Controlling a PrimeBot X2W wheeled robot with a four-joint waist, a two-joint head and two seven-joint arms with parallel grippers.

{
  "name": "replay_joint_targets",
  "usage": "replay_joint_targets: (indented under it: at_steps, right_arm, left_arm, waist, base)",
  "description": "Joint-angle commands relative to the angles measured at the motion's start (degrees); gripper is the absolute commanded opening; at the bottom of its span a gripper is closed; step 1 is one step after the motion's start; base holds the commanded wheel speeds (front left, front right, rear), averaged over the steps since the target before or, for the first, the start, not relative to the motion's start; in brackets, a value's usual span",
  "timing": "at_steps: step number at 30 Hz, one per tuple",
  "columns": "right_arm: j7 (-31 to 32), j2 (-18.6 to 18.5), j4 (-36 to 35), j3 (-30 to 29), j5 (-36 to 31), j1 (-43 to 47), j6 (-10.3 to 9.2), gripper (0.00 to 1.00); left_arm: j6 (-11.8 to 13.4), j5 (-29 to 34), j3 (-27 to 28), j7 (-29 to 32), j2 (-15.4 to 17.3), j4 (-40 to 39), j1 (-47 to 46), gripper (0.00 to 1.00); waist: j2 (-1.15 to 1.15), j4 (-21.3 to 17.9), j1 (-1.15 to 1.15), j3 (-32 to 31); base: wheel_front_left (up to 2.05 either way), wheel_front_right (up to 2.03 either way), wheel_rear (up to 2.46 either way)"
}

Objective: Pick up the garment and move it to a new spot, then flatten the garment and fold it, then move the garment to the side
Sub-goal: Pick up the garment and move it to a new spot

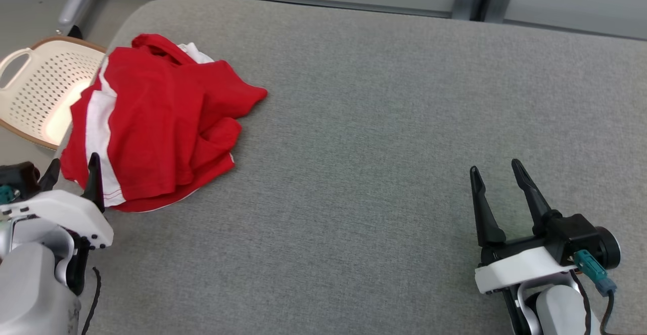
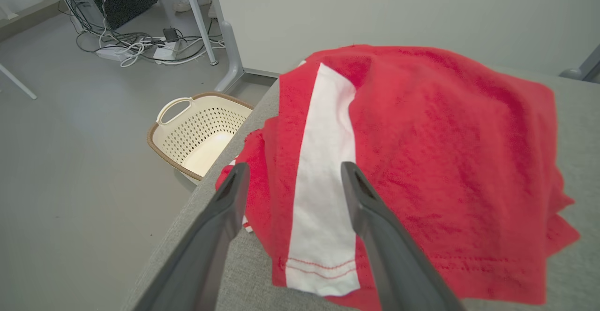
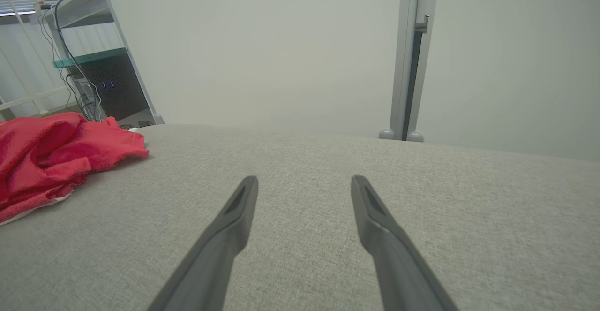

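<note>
**Soft red heap, left hand lined up on its near hem**

The garment (image 1: 156, 123) lies crumpled at the left end of the grey padded table (image 1: 394, 123). It is red cloth with a white stripe (image 2: 323, 184), bunched into folds, and its left side reaches the table's rim above the basket (image 1: 45, 92) on the floor. My left gripper (image 1: 73, 167) sits just at the near hem, fingers spread wide with nothing gripped. In the left wrist view the stripe runs up between the two fingers. My right gripper (image 1: 494, 166) is well apart over bare table on the right, likewise wide and empty.

I judge this cloth light, limp and in no way fragile (it will sag and trail rather than hold a shape). A shallow pinch would likely lift one fold and drag the rest. The stitched hem at the foot of the stripe looks the firmest place to take hold, since doubled fabric is less likely to slip from smooth fingers. I'd bite deep there and lift slowly, so the part at the rim doesn't slide off toward the basket.
</note>
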Motion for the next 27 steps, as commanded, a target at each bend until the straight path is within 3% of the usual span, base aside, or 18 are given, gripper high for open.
replay_joint_targets:
  at_steps: [1, 10, 11, 13, 22, 27]
  right_arm:
    - [-0.08, -0.18, -0.22, 0.13, -0.37, -0.73, 0.0, 1.0]
    - [-0.08, -0.61, -0.9, 1.24, -1.69, -1.81, 0.0, 1.0]
    - [-0.08, -0.59, -0.95, 1.37, -1.69, -1.83, 0.0, 1.0]
    - [-0.08, -0.56, -1.06, 1.39, -1.8, -1.83, 0.0, 1.0]
    - [-0.08, -0.35, 0.02, 0.58, -1.59, -0.73, 0.0, 1.0]
    - [-0.08, -0.23, 0.62, 0.74, -0.26, 0.09, 0.0, 1.0]
  left_arm:
    - [-0.33, -0.69, -0.77, 0.39, 0.31, 0.82, -1.44, 1.0]
    - [-0.28, -3.7, -10.1, 2.36, 4.6, 8.44, -6.84, 1.0]
    - [-0.28, -4.16, -10.55, 2.52, 4.65, 9.34, -7.06, 0.87]
    - [-0.29, -4.94, -11.2, 1.89, 5.06, 10.69, -7.7, 0.0]
    - [-0.29, -8.79, -14.86, -2.74, 4.89, 12.39, -8.05, 0.0]
    - [-0.3, -13.41, -15.63, -6.01, 3.96, 7.23, -8.35, 0.0]
  waist:
    - [0.0, -0.94, 0.0, 1.08]
    - [0.0, -3.14, 0.0, 3.35]
    - [0.0, -3.34, 0.0, 3.4]
    - [0.0, -3.63, 0.0, 3.35]
    - [0.0, -3.36, 0.0, 0.08]
    - [0.0, -3.09, 0.0, -3.77]
  base:
    - [0.0, 0.0, 0.0]
    - [0.0, 0.0, 0.0]
    - [0.0, 0.0, 0.0]
    - [0.0, 0.0, 0.0]
    - [0.0, 0.0, 0.0]
    - [0.0, 0.0, 0.0]
